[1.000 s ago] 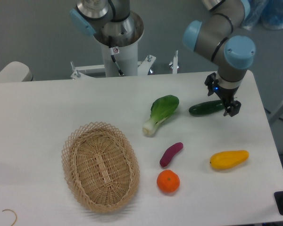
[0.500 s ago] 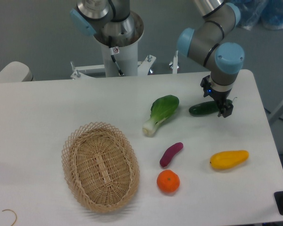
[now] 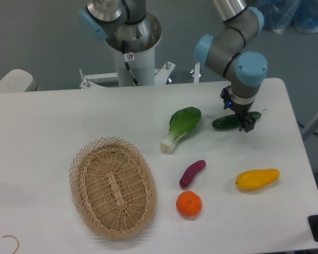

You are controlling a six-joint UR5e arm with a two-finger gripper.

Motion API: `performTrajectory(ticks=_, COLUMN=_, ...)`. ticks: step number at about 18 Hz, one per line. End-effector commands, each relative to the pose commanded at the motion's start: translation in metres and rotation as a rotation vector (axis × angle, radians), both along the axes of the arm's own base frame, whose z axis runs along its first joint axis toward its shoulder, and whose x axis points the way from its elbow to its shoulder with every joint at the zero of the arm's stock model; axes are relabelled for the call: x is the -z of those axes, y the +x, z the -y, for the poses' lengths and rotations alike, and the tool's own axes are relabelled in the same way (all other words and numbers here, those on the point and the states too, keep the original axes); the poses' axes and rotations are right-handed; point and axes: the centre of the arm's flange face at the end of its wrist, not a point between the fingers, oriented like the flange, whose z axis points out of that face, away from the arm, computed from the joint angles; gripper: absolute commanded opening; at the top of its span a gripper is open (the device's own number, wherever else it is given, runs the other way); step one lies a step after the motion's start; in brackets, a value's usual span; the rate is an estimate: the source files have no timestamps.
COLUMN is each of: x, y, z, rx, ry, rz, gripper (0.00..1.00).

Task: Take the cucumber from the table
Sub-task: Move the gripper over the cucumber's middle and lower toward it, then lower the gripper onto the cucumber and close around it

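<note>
The cucumber (image 3: 229, 122) lies on the white bench (image 3: 53, 121), right of the bok choy (image 3: 180, 126). The gripper (image 3: 240, 119) is down over its middle, fingers (image 3: 247, 124) straddling it; they are open, not closed on it.

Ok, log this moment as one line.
phase: grasp approach | end effector: straddling cucumber | cucumber: on table | closure: open
</note>
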Motion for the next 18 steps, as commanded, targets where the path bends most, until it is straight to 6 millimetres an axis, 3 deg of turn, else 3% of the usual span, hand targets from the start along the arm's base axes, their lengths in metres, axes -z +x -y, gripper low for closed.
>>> performTrajectory(ticks=8, x=0.0070, y=-0.0034, z=-0.0010, rx=-0.002, ry=-0.003, rz=0.009, gripper=0.99)
performTrajectory(ticks=9, x=0.0064, y=-0.0039, z=-0.0011, rx=-0.002, ry=-0.002, rz=0.007, gripper=0.89)
performTrajectory(ticks=10, x=0.0062, y=-0.0045, z=-0.0004, rx=-0.003, ry=-0.002, rz=0.006, gripper=0.72)
performTrajectory(ticks=13, x=0.0047, y=-0.0059, z=-0.0008, rx=-0.006, ry=0.001, rz=-0.005, gripper=0.43)
performTrajectory(ticks=18, x=0.0041, y=-0.0064, z=-0.0010, rx=-0.008, ry=0.002, rz=-0.007, gripper=0.36)
